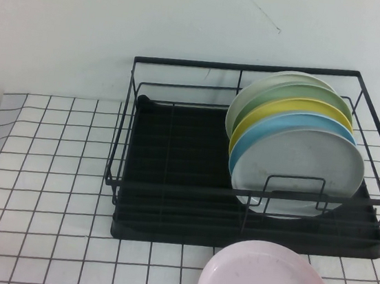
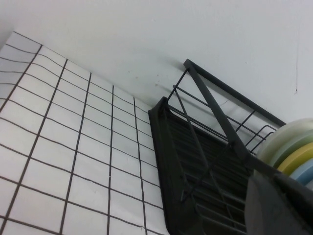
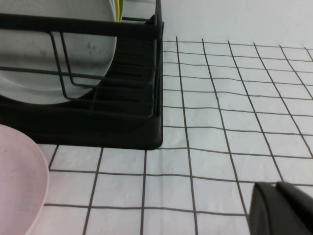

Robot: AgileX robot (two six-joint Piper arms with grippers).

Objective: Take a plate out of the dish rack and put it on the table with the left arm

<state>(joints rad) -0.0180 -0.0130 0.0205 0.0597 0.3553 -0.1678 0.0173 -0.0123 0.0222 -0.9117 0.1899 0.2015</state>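
High view first: nearest the robot, at the table's near edge toward its right corner, lies a pale pink plate flat on the tiles, apparently already set out. Just behind it stands the dish rack, its left half bare ribbed tray, its right half filled. The grey plate leans upright at the front of the stack, propped by a wire loop so it stays on edge and is the easiest to reach. Behind it stand a light blue plate, then yellow, green and whitish ones, toward the far wall. Only a corner of the left claw appears in this view. The left claw shows only as a dark corner beside the rack's left end; the right claw hangs low over tiles right of the rack. Neither is open.
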